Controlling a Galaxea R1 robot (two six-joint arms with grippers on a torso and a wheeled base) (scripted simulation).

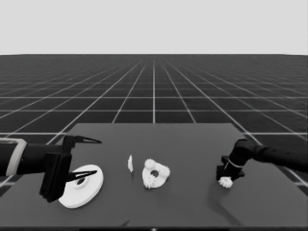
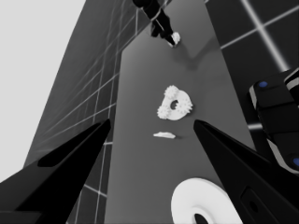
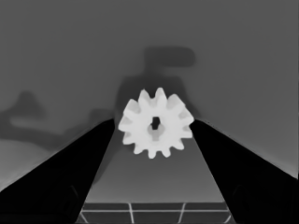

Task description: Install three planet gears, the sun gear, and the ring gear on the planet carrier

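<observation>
Waiting at the table's (image 1: 192, 139) left end, left claw (image 1: 86, 156) spread above the larger round part (image 1: 82, 186). Thin white piece (image 1: 130, 163), then smaller round part (image 1: 156, 173) bearing gears. Far right, right claw (image 1: 225, 181) pinching a gear (image 3: 155, 122).

The left gripper (image 2: 152, 135) shows two long black pointed fingers spread wide apart over the dark table (image 2: 140, 186); the large white thick-rimmed round part (image 2: 196, 203) lies close by; beyond it a thin white piece (image 2: 164, 135); then the smaller white round part (image 2: 176, 104) carrying small white toothed gears (image 2: 164, 112); farthest off, the right gripper (image 2: 172, 41) at another white gear (image 2: 175, 37).
</observation>
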